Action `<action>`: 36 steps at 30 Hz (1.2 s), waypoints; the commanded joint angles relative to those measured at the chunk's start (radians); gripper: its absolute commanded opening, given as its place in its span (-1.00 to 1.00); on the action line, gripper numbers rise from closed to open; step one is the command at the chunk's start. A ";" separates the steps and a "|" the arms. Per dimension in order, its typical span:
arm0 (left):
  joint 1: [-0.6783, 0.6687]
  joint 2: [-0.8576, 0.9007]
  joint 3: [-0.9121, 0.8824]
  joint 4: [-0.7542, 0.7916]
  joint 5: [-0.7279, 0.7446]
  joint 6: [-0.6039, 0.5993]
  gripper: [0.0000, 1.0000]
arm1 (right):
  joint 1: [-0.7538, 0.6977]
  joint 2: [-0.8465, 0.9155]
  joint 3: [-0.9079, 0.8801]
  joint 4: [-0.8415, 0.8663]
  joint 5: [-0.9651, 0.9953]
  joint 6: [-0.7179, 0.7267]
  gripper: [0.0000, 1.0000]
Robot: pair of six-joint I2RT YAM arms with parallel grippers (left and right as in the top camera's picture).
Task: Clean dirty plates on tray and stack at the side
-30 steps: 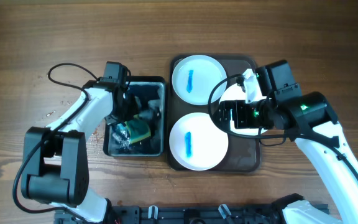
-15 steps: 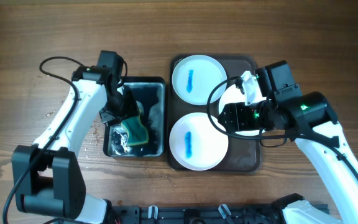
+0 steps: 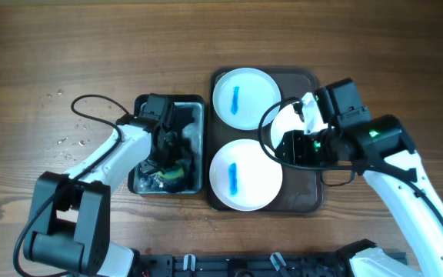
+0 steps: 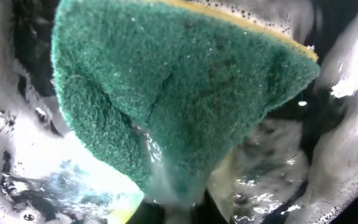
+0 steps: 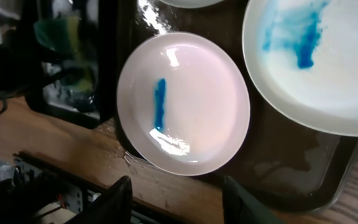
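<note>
Above the wood table (image 3: 91,46), spotted with drops (image 3: 64,142), the left gripper (image 3: 168,145) sits in the basin (image 3: 200,115) over the sponge (image 3: 174,171), beside the tray (image 3: 302,188) with three blue-streaked plates (image 3: 244,175); a soaked sponge could drip across the wood. At the left wrist the sponge fills the view, pinched between the fingertips; a loose grip would drop it. At the right wrist the right gripper (image 5: 179,199) hangs spread, empty, over a wet plate (image 5: 185,102) that could slip.
</note>
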 commanded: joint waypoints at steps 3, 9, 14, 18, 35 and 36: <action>0.002 -0.002 0.120 -0.098 0.017 0.108 -0.92 | 0.005 0.002 -0.150 0.027 0.034 0.042 -0.13; 0.002 -0.058 0.294 -0.286 0.016 0.169 -0.92 | 0.005 0.003 -0.310 0.199 -0.018 -0.024 -0.34; 0.003 -0.136 0.375 -0.359 0.017 0.189 -0.92 | 0.005 0.034 -0.430 0.357 0.028 0.081 -0.36; 0.003 -0.200 0.378 -0.382 0.054 0.189 -0.92 | 0.005 0.097 -0.456 0.452 0.027 0.070 -0.35; -0.139 -0.135 0.236 -0.142 0.379 0.151 -0.92 | 0.005 0.296 -0.465 0.589 0.229 0.238 -0.91; -0.166 -0.119 0.215 -0.092 0.394 0.151 -0.92 | 0.005 0.296 -0.465 0.588 0.229 0.238 -0.91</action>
